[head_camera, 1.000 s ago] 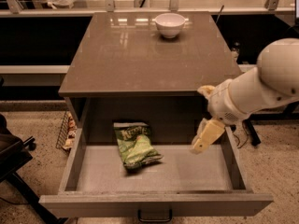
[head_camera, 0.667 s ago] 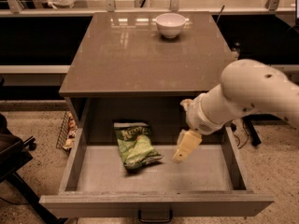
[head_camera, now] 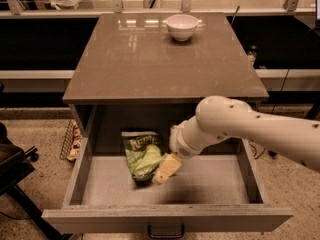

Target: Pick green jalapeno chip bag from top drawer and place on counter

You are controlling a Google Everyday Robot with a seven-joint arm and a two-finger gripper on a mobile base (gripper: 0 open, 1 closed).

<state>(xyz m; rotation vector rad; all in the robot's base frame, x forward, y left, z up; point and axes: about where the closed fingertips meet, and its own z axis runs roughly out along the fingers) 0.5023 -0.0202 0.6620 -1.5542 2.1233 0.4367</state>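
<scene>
The green jalapeno chip bag (head_camera: 142, 155) lies crumpled on the floor of the open top drawer (head_camera: 210, 186), left of its middle. My gripper (head_camera: 166, 169) reaches in from the right on a white arm, down inside the drawer. Its tan fingers (head_camera: 167, 167) sit right at the bag's right edge, touching or nearly touching it. The counter (head_camera: 150, 64) is the glossy grey-brown top above the drawer.
A white bowl (head_camera: 181, 26) stands at the back of the counter. The drawer's dark handle (head_camera: 165, 231) shows at the front edge. A wire basket (head_camera: 71, 140) stands on the floor to the left, and a dark chair base (head_camera: 15, 169) sits at far left.
My gripper and arm have moved left and down across the drawer, from its right side to the bag's right edge. The bag has not moved.
</scene>
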